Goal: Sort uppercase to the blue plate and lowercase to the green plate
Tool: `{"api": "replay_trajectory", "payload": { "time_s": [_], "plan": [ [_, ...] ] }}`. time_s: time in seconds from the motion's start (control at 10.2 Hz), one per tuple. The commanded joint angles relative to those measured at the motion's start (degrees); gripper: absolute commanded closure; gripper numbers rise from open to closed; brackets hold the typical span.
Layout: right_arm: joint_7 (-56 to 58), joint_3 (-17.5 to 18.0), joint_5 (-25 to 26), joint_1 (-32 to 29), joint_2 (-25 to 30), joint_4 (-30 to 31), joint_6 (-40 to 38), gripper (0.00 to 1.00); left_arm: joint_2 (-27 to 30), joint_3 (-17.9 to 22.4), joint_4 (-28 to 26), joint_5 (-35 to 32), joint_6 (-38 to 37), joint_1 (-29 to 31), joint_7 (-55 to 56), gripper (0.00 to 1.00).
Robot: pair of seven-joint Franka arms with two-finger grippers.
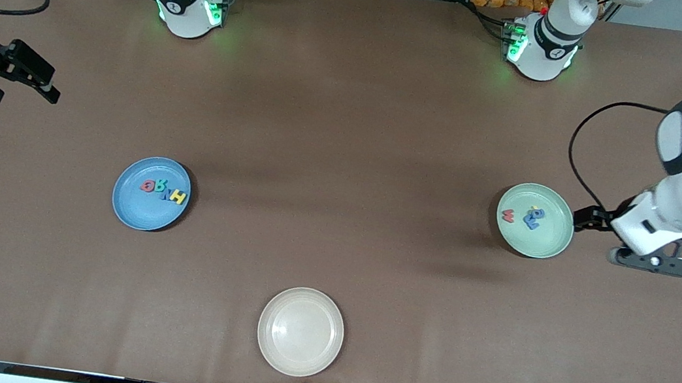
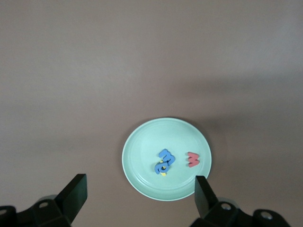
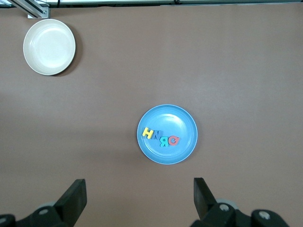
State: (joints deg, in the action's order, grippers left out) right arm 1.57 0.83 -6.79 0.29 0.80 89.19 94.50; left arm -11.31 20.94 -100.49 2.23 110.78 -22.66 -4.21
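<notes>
Front view showed the left gripper (image 1: pixel 594 219) raised at the rim of the green plate (image 1: pixel 550 242), fingers spread wide and holding nothing. Under it, in the left wrist view, the plate held the lowercase letters: a red w (image 2: pixel 192 159) and two blue letters (image 2: pixel 164 161) overlapping a bit of yellow. The right gripper (image 1: pixel 25 85) waited over the table's edge at the right arm's end, fingers wide and empty, well apart from the blue plate (image 1: pixel 131 207), which held the uppercase letters (image 1: pixel 164 190) in a row. A beige plate (image 1: pixel 300 331) lay near the front edge.
</notes>
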Motion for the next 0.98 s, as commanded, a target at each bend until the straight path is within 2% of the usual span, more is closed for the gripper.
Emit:
{"api": "replay_trajectory", "payload": {
  "time_s": [0.0, 0.2, 0.3, 0.49, 0.69, 0.89],
  "plan": [
    [0.4, 0.3, -1.2, -0.8, -0.2, -0.7, -0.5, 0.0, 2.9, 1.3, 3.9, -0.5, -2.7, 0.2, 0.2, 0.0],
    [0.5, 0.2, -0.9, -1.0, -0.2, -0.7, -1.0, 0.0, 5.1, 1.2, 4.8, 0.8, -4.4, 1.2, 0.6, 0.0],
    [0.5, 0.1, -0.2, -1.1, -0.2, -0.2, -1.2, 0.0, 4.8, 1.0, 8.3, 0.0, -7.6, 1.2, 1.3, 0.0],
    [0.5, 0.0, 5.6, -1.5, -0.3, 1.7, -2.1, 0.0, 4.8, 0.4, 12.5, 0.4, -12.8, 3.0, 4.3, 0.0],
    [0.5, -0.2, 6.9, -1.6, -0.3, 2.0, -3.1, 0.0, 5.2, -3.9, 13.6, 0.2, -15.0, 7.0, 4.5, 0.0],
    [0.6, -0.2, 7.0, -1.5, -0.1, 2.0, -3.2, 0.0, 5.3, -4.9, 14.8, 0.2, -17.6, 7.2, 8.8, 0.0]
  ]
}}
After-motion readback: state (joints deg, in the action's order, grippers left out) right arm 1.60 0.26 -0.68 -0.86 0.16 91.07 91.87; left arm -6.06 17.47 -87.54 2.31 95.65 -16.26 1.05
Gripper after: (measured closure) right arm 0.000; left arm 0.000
